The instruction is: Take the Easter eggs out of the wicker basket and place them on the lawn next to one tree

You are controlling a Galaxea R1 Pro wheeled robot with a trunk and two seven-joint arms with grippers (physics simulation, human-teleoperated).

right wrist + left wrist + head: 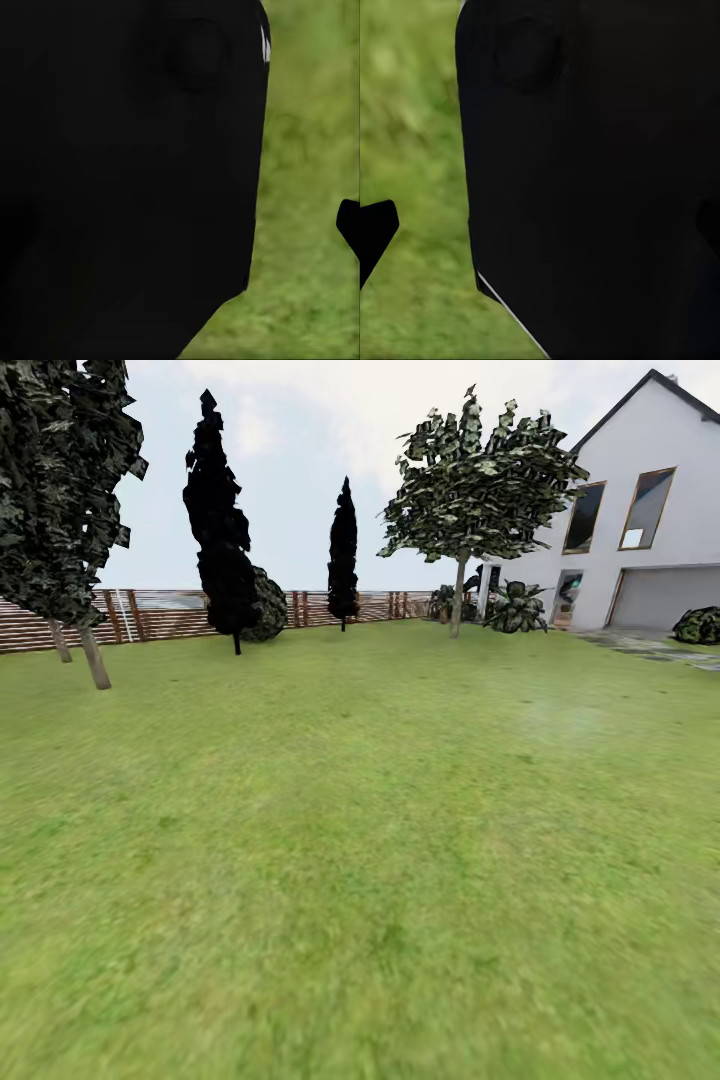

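White house (pixel 660 510) w/ garage, slat fence (pixel 150 615) (brown), pale sky (pixel 290 450)

Garden count: trees, house, fence

Three leafy trees with pale trunks: two at the left (pixel 95 655) (pixel 60 642), one by the house (pixel 459 595). Two black cypresses (pixel 222 530) (pixel 343 555). One white house (pixel 640 510), one slat fence (pixel 160 615), one lawn (pixel 360 840).

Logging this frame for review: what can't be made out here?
- Left gripper state: left wrist view, a black body blocks most of it.
- Right gripper state: right wrist view, a black body covers it.
- Left tree: head view, canopy cut by the frame edge.
- Lawn detail: blurred.
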